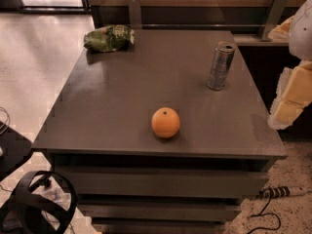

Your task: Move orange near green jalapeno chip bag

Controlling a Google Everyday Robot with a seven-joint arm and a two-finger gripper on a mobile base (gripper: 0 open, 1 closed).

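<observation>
At the front of the table: 1 orange (165, 123) is seen resting on the dark grey table (122, 96), slightly right of the middle and near the front edge, with its dark stem dimple turned upward.
Back left corner: 1 crumpled green chip bag (108, 37) is laid at the rear edge, well apart from the orange.
Back right: 1 tall silver can (221, 65) is stood upright, behind and to the right of the orange, and is touched by nothing.
Gripper: the gripper (287, 104) is held beyond the right edge of the table, higher than the can and the orange and touching neither. Only cream and white parts are shown at the border, but it is spread fully open.
Below the top: drawer-like fronts are stacked under the table surface.
Floor: 1 black looped strap (41, 204) is seen at the lower left, and 1 dark cable (270, 201) is trailed at the lower right.
</observation>
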